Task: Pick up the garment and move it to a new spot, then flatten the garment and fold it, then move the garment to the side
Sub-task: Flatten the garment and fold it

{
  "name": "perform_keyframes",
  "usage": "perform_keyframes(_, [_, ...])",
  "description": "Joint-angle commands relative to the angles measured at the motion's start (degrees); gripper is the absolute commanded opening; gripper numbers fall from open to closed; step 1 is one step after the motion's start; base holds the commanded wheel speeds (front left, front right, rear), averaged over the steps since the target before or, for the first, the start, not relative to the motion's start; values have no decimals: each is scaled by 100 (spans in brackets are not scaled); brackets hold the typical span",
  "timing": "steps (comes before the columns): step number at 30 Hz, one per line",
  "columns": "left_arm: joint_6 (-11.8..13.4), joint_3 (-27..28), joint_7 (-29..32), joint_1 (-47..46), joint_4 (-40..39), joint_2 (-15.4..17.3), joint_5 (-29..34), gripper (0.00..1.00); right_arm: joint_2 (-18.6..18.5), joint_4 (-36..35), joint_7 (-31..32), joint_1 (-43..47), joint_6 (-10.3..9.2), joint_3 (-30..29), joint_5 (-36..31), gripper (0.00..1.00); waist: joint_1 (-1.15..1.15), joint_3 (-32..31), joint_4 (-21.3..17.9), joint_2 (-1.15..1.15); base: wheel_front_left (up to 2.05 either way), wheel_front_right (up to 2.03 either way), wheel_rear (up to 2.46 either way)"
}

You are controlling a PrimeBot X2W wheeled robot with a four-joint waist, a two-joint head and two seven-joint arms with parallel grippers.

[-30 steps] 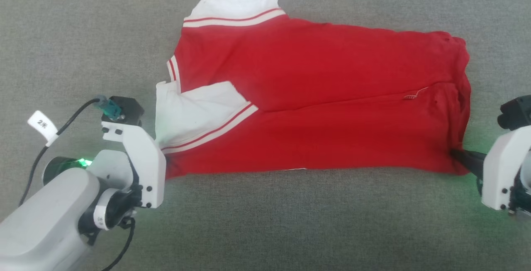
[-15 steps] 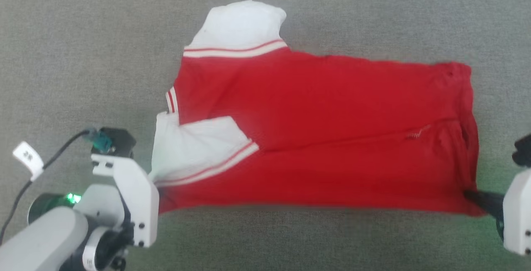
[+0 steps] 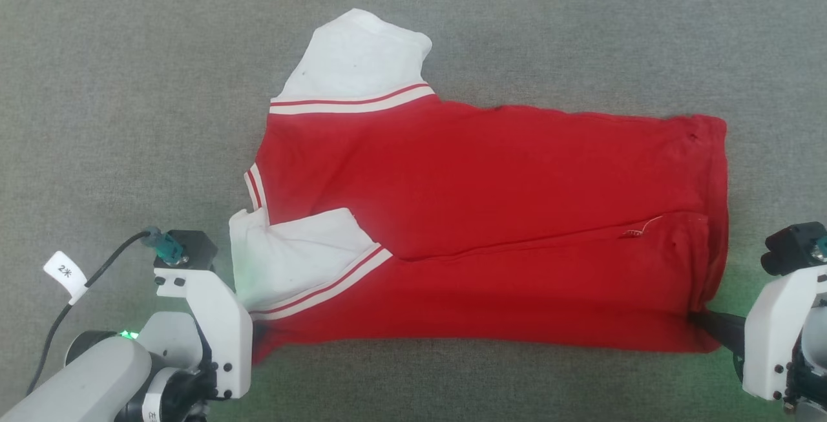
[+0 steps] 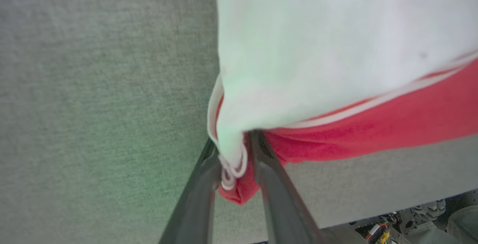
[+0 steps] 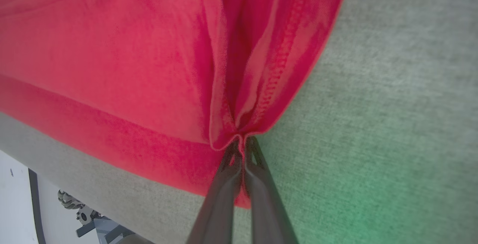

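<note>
Red shirt point(image 3: 491, 215) lies spread across the middle of the grey bench point(image 3: 116, 86), with a near strip folded over the body. One white sleeve point(image 3: 355, 60) points to the far side. The other sleeve lies folded on the red cloth at the near left. The left tool point(image 4: 233, 154) is opening at the near left corner, where white and red cloth bunch between its fingers point(image 4: 201, 191). The right tool point(image 5: 241, 143) is pressed together on the near right corner, gripping the red edge. The near edge of the shirt runs almost straight between the two tools.
</note>
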Motion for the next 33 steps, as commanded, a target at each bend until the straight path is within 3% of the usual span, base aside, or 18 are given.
perform_keyframes(1, [-33,-66,-55,27,209,-103,-13,100,70,176,-77,-58,-11,153,-63,41,0,-32,-21,-1,0,0,0])
perform_keyframes(2, [-58,-57,-54,12,254,-100,-18,100,58,214,-145,-92,-12,162,-48,100,0,-59,-32,-1,0,0,0])
perform_keyframes(9, [39,122,68,-93,8,300,11,100,-117,78,-378,-30,-15,78,59,100,0,-256,-120,-1,0,0,0])
perform_keyframes(15, [186,269,338,-280,-526,756,76,100,-31,-326,-757,-101,-8,-68,65,100,0,-382,-307,-1,0,0,0])
perform_keyframes(18, [135,340,421,-494,-719,964,193,100,29,-548,-1081,-230,-7,-74,-23,100,0,-415,-461,-1,0,0,0])
perform_keyframes(21, [17,400,434,-793,-704,1114,341,100,42,-728,-1523,-390,-7,1,-125,100,0,-407,-658,-1,0,0,0])
perform_keyframes(26, [-284,470,363,-1318,-402,1009,484,100,-5,-766,-2308,-743,-7,230,-265,100,0,-338,-955,-1,0,0,0])
perform_keyframes(29, [-696,467,277,-1944,134,846,672,100,-3,-672,-3194,-1112,-7,596,-503,100,0,-220,-1294,-1,0,0,0])
perform_keyframes(30, [-696,467,277,-1944,134,846,672,100,-3,-672,-3194,-1112,-7,596,-503,100,0,-220,-1294,-1,0,0,0])
perform_keyframes(33, [-1017,439,169,-2389,637,703,831,100,37,-549,-3813,-1377,-7,887,-618,100,0,-98,-1556,-1,0,0,0])
